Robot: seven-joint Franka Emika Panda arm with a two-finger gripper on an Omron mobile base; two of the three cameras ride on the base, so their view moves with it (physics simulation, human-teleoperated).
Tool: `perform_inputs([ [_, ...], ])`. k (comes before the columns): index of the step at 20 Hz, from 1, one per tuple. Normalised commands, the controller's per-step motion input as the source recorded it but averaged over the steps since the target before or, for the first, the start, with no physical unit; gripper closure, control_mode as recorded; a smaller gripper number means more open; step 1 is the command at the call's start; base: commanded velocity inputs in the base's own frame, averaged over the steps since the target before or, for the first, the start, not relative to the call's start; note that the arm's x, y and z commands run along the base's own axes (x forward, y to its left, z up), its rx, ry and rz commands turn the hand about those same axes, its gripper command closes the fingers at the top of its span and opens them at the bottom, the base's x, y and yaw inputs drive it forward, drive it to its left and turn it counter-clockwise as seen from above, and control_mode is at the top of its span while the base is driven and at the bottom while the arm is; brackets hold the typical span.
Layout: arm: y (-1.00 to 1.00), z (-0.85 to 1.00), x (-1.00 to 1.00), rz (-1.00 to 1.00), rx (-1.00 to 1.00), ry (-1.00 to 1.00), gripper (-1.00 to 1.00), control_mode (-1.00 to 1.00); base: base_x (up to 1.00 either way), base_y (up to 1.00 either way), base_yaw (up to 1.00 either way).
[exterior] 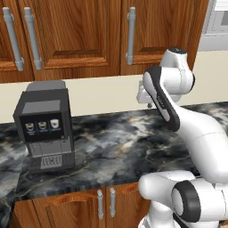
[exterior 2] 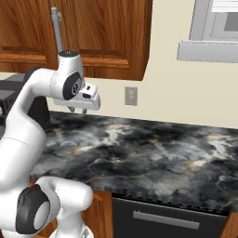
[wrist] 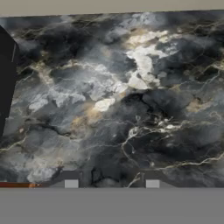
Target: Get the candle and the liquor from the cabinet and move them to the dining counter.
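Marbled worktop (wrist: 131,109) well below my gripper (wrist: 111,183), fingers parted with nothing between them, coffee machine (exterior: 44,129) far left, cabinet (exterior: 102,35) doors shut above.

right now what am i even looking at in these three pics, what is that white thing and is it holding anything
The white thing is a robot arm with dark joints, standing on a base in a computer-rendered kitchen. Two pictures come from cameras on that base, one behind the arm to its left and one to its right, so they show the same spot from two sides. The third comes from a camera on the arm's hand, looking down past the gripper at the worktop.

That worktop is black, grey and white marbled stone against a cream wall. A dark coffee machine stands on it. Above hang the cabinet doors, reddish-brown wood with long grey handles, all shut. A wall outlet sits on the wall.

The gripper hangs above the stone, jaws apart, holding nothing.
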Motion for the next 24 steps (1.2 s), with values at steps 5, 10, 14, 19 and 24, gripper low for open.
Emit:
perform_inputs([
  [5,0.00,0.00,-0.05,0.00,0.00,-0.11,-1.00,-1.00,0.00,0.00,0.00],
  [10,0.00,0.18,-0.17,0.00,0.00,-0.29,-1.00,-1.00,0.00,0.00,0.00],
  [14,0.02,0.24,-0.19,0.00,0.00,-0.33,-1.00,-1.00,0.00,0.00,0.00],
  [19,0.04,0.26,-0.09,0.00,0.00,-0.31,-1.00,-1.00,0.00,0.00,0.00],
  [24,0.10,0.31,-0.02,0.00,0.00,-0.21,-1.00,-1.00,0.00,0.00,0.00],
])
